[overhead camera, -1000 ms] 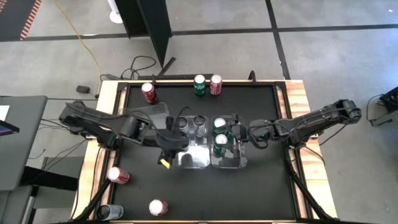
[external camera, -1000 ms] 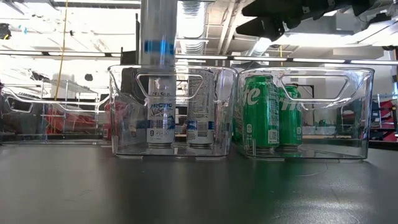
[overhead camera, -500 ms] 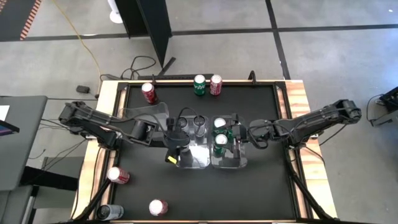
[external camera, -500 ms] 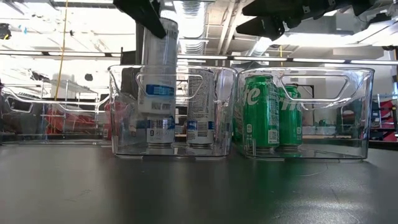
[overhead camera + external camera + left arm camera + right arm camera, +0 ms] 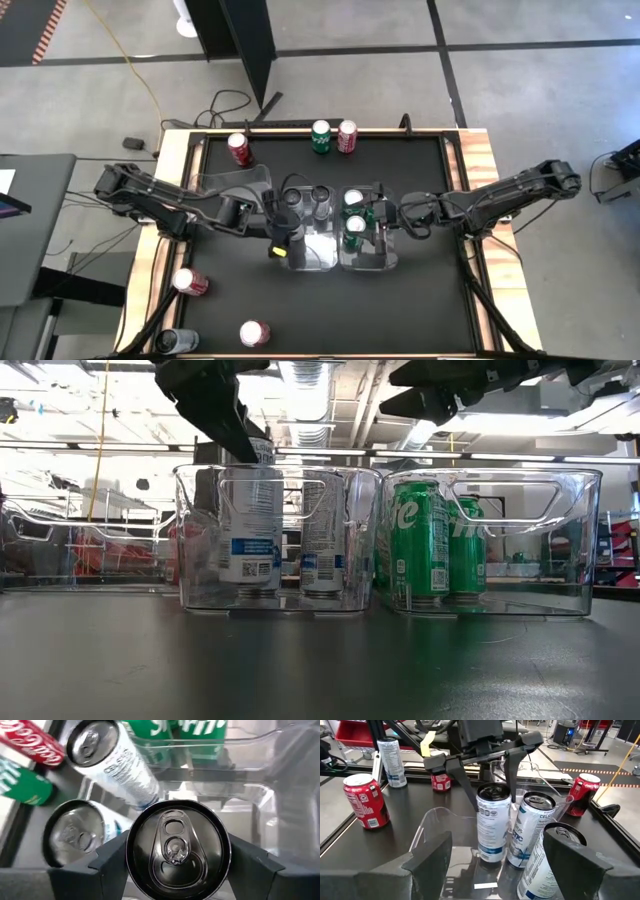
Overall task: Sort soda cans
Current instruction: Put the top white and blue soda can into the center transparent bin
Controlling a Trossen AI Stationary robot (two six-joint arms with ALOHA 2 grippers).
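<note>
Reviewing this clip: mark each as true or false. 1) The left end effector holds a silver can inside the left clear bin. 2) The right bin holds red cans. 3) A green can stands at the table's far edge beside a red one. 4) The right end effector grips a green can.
1) True: the left end effector clamps the silver can by its top, down inside the left bin.
2) False: the right bin holds green cans.
3) True: a green can stands next to a red can at the far edge.
4) False: the right end effector is open beside the right bin, holding nothing.
</note>
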